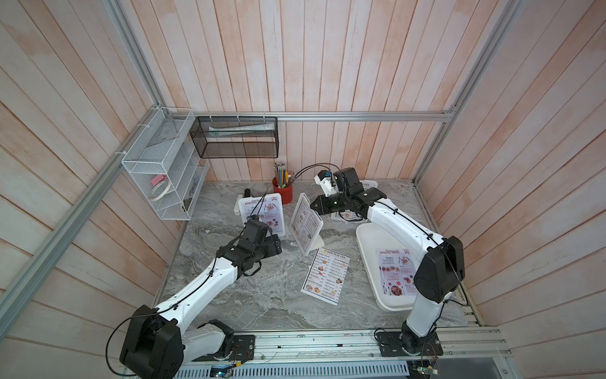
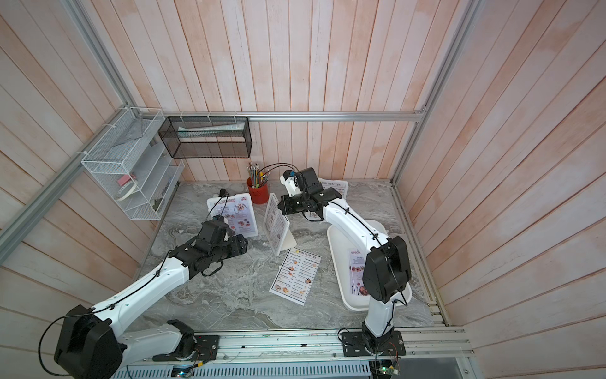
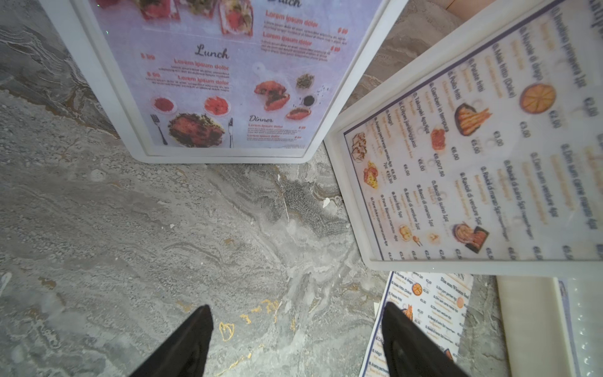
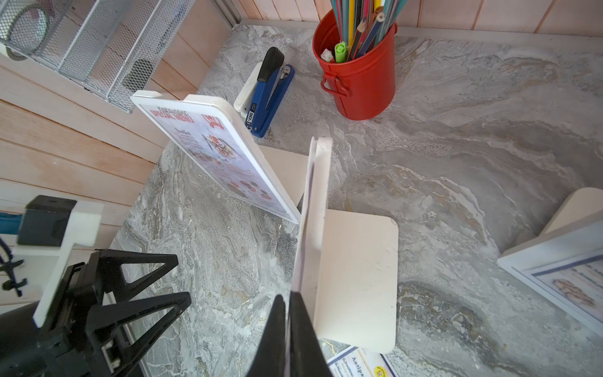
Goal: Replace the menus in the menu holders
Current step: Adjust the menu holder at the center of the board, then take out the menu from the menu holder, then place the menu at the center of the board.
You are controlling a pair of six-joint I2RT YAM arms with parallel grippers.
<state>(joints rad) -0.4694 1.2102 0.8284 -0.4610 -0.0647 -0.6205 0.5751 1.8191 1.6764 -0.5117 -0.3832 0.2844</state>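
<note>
Your R gripper (image 4: 287, 295) is pinched shut on the white paper menu sheet (image 4: 298, 254) in the mid white plastic frame holder (image 4: 321, 196). L gripper (image 3: 297, 305) gapes wide, empty, over the grey marbled tabletop (image 3: 163, 228).

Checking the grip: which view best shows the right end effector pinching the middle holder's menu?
Right wrist view: close up, the right end effector is shut on the menu edge. Both top views show it tiny; left wrist shows only the menu's face.
</note>
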